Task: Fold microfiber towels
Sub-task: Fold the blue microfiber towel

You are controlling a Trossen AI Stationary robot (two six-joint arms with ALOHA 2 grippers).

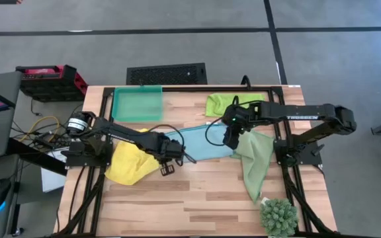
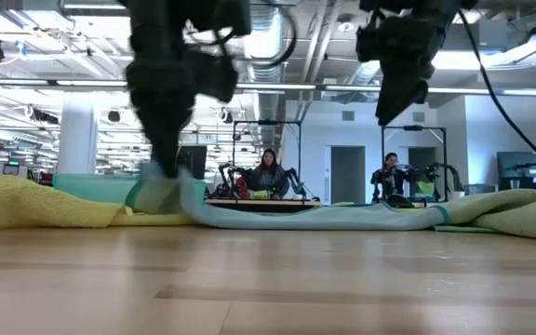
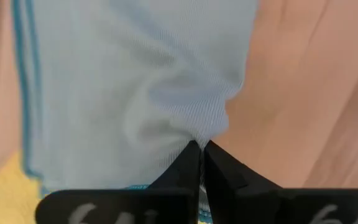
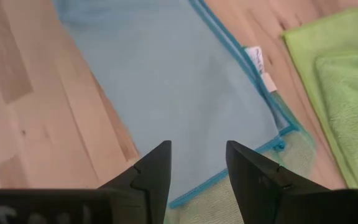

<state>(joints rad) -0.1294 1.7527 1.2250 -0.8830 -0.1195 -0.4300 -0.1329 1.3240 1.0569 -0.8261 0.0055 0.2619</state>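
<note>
Four towels lie across the middle of the tabletop (image 1: 197, 198). One (image 1: 129, 164) sits toward the left edge, partly under the left arm. The next towel (image 1: 204, 144) stretches from it across the centre, its left end pinched by the left gripper (image 1: 177, 154) and its right end (image 4: 185, 81) beneath the right gripper (image 1: 231, 140), which hangs above it. A third towel (image 1: 255, 164) lies beside that end and trails toward the front right corner, where a small plant (image 1: 279, 217) stands. The fourth (image 1: 225, 104) lies by the back edge, right of a tray (image 1: 137, 104) at the back left.
</note>
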